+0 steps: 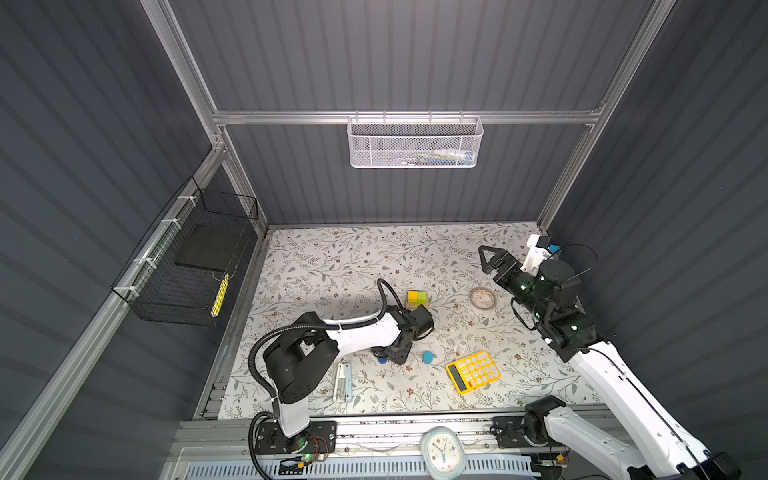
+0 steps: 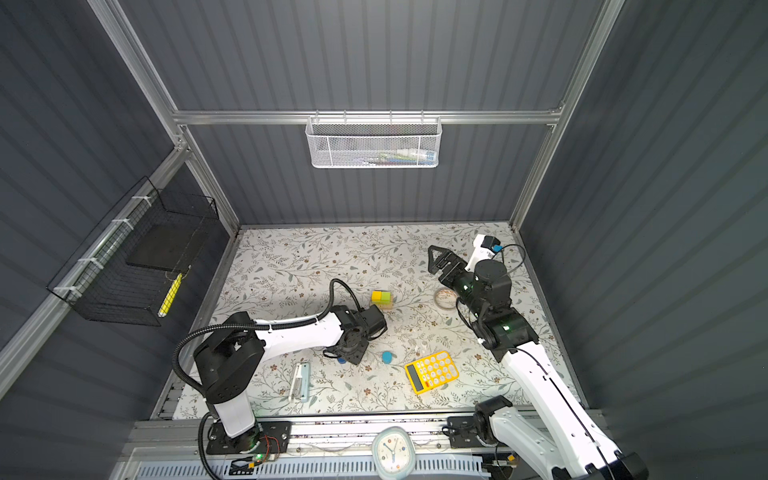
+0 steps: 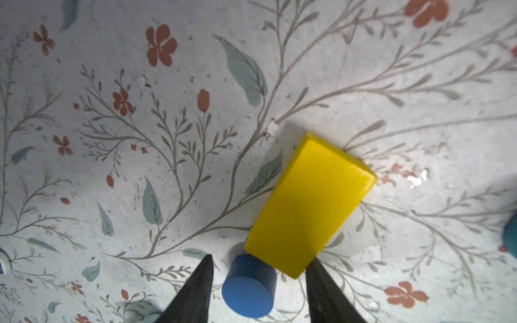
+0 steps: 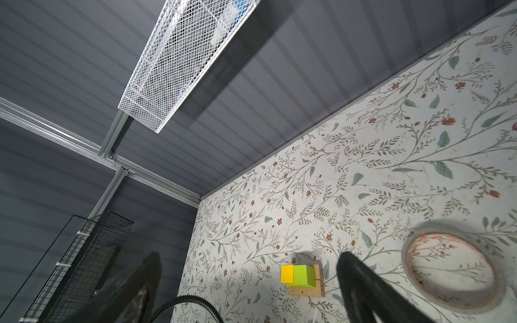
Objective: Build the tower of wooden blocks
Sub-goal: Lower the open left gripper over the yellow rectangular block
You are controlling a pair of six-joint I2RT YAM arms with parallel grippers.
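The floral-patterned tabletop [image 1: 332, 266] carries everything. The right gripper [image 1: 486, 259] hangs over its far right part, jaws spread wide and empty. The left gripper [image 3: 258, 264] points down near the middle, jaws spread too. Just beyond it stands the wood block tower [image 1: 417, 300], a yellow cube and a lime-green cube on tan wooden bars. A yellow rectangular bar [image 3: 310, 204] lies flat beside a short blue cylinder [image 3: 249, 285], which stands between the left jaws, unpinched. A second blue cylinder [image 1: 427, 356] sits nearby.

White arms [image 1: 361, 328], black joints [image 1: 573, 328], ribbed black cable [image 1: 252, 359].
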